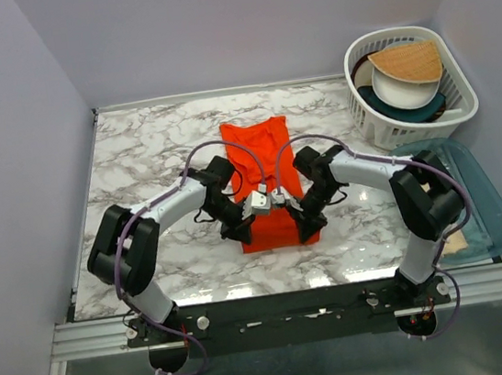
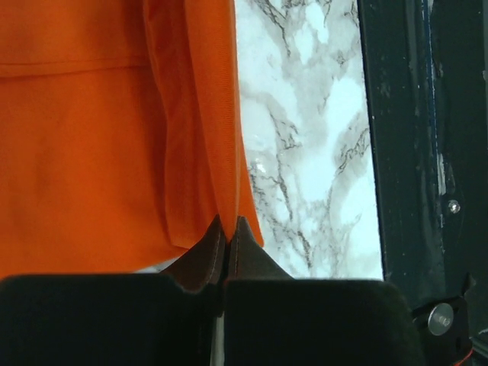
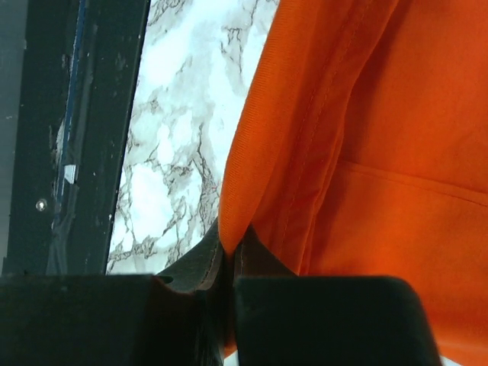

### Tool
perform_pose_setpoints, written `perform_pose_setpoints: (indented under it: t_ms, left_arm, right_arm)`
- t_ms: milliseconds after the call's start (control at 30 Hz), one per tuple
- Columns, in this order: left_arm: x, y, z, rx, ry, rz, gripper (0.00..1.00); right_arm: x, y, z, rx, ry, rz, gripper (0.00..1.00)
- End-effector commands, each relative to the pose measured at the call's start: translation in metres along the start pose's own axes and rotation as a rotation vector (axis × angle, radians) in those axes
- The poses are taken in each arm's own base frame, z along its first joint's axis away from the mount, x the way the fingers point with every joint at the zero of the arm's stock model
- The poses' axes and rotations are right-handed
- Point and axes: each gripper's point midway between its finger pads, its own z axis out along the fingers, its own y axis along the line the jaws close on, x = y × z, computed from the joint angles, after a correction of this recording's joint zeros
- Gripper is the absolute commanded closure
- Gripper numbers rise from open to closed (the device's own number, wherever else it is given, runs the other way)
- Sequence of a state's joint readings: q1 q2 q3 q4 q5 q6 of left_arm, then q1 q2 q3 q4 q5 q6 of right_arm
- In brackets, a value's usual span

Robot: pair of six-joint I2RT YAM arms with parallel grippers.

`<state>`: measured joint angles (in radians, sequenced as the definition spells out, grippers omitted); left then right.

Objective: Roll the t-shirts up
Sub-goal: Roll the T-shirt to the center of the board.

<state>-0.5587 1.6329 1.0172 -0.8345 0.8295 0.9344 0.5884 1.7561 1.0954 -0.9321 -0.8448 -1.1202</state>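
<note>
Lengthwise, the folded t-shirt (image 1: 259,145) runs from near side to far.

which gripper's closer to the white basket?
Right. The right gripper pinches the orange t-shirt's near corner on the white basket's side; the left gripper pinches the opposite near corner, farther off.

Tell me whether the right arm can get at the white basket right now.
Probably not yet: the right gripper is shut on the near hem of the orange t-shirt. Nothing stands between it and the white basket, so after letting go the way looks free.
</note>
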Motion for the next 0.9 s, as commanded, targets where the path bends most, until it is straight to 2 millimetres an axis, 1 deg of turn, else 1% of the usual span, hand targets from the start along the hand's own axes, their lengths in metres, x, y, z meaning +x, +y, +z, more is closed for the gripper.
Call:
perform_pose_setpoints:
  t_ms: [0,67,100,167,200,233,300,333,367,400,433,533,567,600,633,667,700,733,767,800,833,867]
  left_arm:
    - [0.014,0.002,-0.010,0.087,0.063,-0.060,1.00]
    - [0.018,0.007,-0.012,0.089,0.069,-0.076,1.00]
    - [0.018,0.011,-0.012,0.091,0.071,-0.079,1.00]
    - [0.021,0.016,-0.013,0.088,0.077,-0.086,1.00]
    - [0.021,0.020,-0.012,0.092,0.080,-0.086,1.00]
    - [0.024,0.020,-0.012,0.102,0.086,-0.100,1.00]
    - [0.026,0.026,-0.012,0.106,0.088,-0.113,1.00]
    - [0.027,0.026,-0.013,0.109,0.091,-0.119,1.00]
    - [0.030,0.027,-0.011,0.113,0.098,-0.130,1.00]
    - [0.032,0.029,-0.012,0.110,0.100,-0.140,1.00]
    - [0.033,0.032,-0.012,0.101,0.102,-0.139,1.00]
    - [0.039,0.038,-0.012,0.087,0.112,-0.159,1.00]
    - [0.043,0.045,-0.013,0.066,0.113,-0.182,0.96]
    - [0.043,0.050,-0.015,0.047,0.106,-0.199,0.94]
    - [0.043,0.052,-0.017,0.037,0.104,-0.203,0.89]
    - [0.041,0.054,-0.020,0.023,0.092,-0.204,0.87]
    - [0.040,0.059,-0.026,-0.008,0.075,-0.221,0.85]
    - [0.033,0.061,-0.035,-0.047,0.059,-0.199,0.80]
    - [0.037,0.058,-0.038,-0.069,0.063,-0.198,0.78]
    - [0.035,0.061,-0.042,-0.109,0.056,-0.162,0.76]
    - [0.024,0.058,-0.054,-0.166,0.042,-0.103,0.69]
    - [0.029,0.050,-0.053,-0.174,0.042,-0.097,0.65]
  right_arm:
    - [0.012,0.015,-0.009,-0.123,0.034,0.092,0.92]
    - [0.013,0.009,-0.010,-0.131,0.036,0.095,0.92]
    - [0.010,0.005,-0.014,-0.132,0.035,0.097,0.92]
    - [0.016,-0.002,-0.013,-0.148,0.041,0.125,0.91]
    - [0.013,-0.005,-0.016,-0.149,0.046,0.126,0.91]
    - [0.018,-0.008,-0.014,-0.164,0.052,0.149,0.91]
    - [0.018,-0.010,-0.015,-0.180,0.058,0.168,0.91]
    - [0.014,-0.016,-0.016,-0.175,0.057,0.158,0.91]
    - [0.016,-0.019,-0.015,-0.186,0.062,0.171,0.91]
    - [0.017,-0.017,-0.015,-0.200,0.067,0.186,0.91]
    - [0.013,-0.022,-0.016,-0.196,0.066,0.175,0.91]
    - [0.018,-0.024,-0.014,-0.227,0.089,0.217,0.90]
    - [0.023,-0.030,-0.013,-0.247,0.118,0.252,0.90]
    - [0.024,-0.031,-0.013,-0.250,0.125,0.261,0.89]
    - [0.024,-0.035,-0.013,-0.244,0.130,0.269,0.89]
    - [0.027,-0.038,-0.011,-0.248,0.139,0.287,0.89]
    - [0.027,-0.039,-0.011,-0.250,0.144,0.307,0.89]
    - [0.026,-0.043,-0.012,-0.239,0.146,0.312,0.89]
    - [0.029,-0.046,-0.009,-0.242,0.157,0.330,0.89]
    - [0.029,-0.048,-0.008,-0.240,0.162,0.360,0.88]
    - [0.029,-0.050,-0.008,-0.240,0.167,0.374,0.88]
    - [0.028,-0.053,-0.009,-0.238,0.172,0.385,0.88]
